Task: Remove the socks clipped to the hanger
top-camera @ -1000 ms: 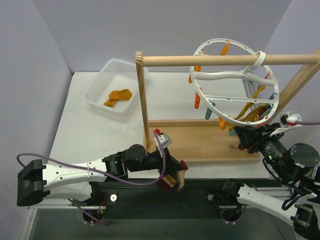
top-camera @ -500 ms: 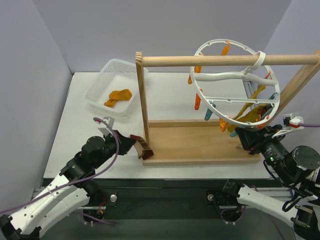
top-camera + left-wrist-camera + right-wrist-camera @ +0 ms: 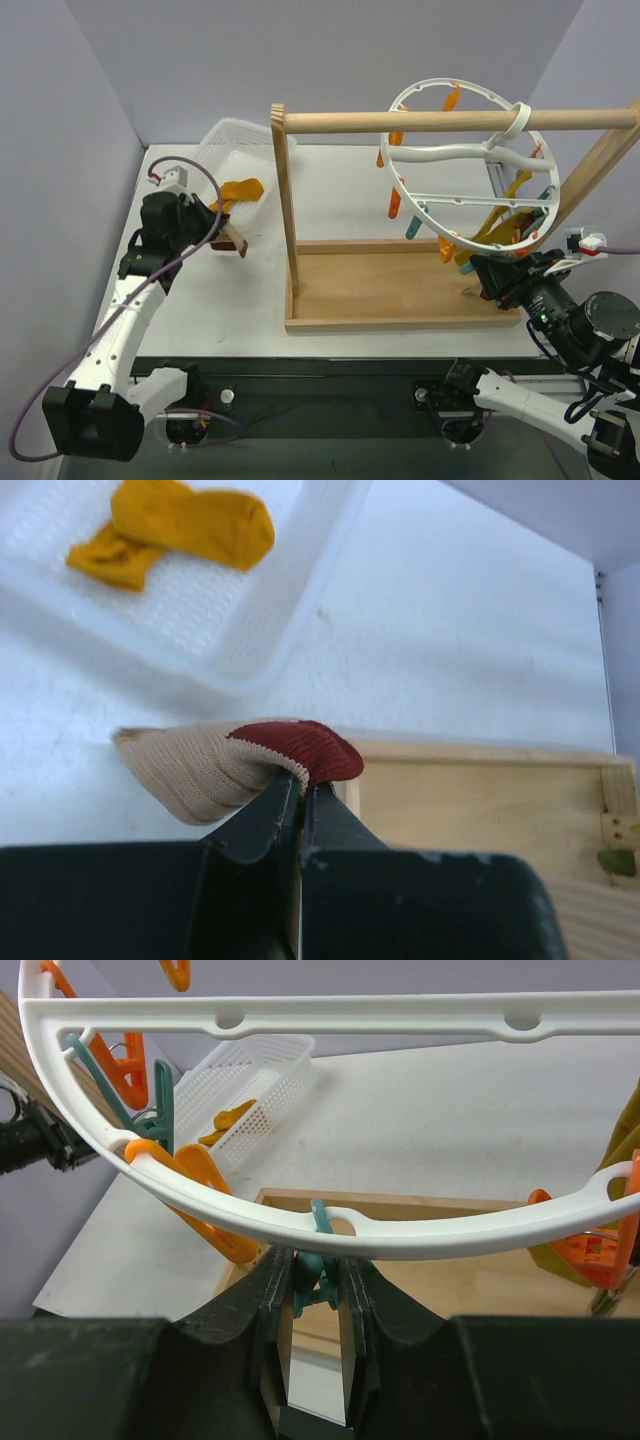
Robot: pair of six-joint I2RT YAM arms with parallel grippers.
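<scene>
One mustard sock (image 3: 236, 192) lies in the mesh basket (image 3: 215, 140), the left gripper (image 3: 300, 785) clenches a striped sock (image 3: 215, 770) just beside it — more socks (image 3: 497, 214) hang on the hanger (image 3: 400, 1240), where the right gripper (image 3: 312, 1280) has its jaws flanking a teal clip (image 3: 318, 1260), perhaps pinching it.

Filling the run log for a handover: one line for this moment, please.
left gripper: shut on striped sock, near basket | right gripper: shut on teal clip on hanger | basket: one mustard sock

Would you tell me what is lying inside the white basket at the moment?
A crumpled mustard-orange sock lies on the basket's mesh floor. The left arm hides the basket's near corner from above, so anything there cannot be seen.
</scene>
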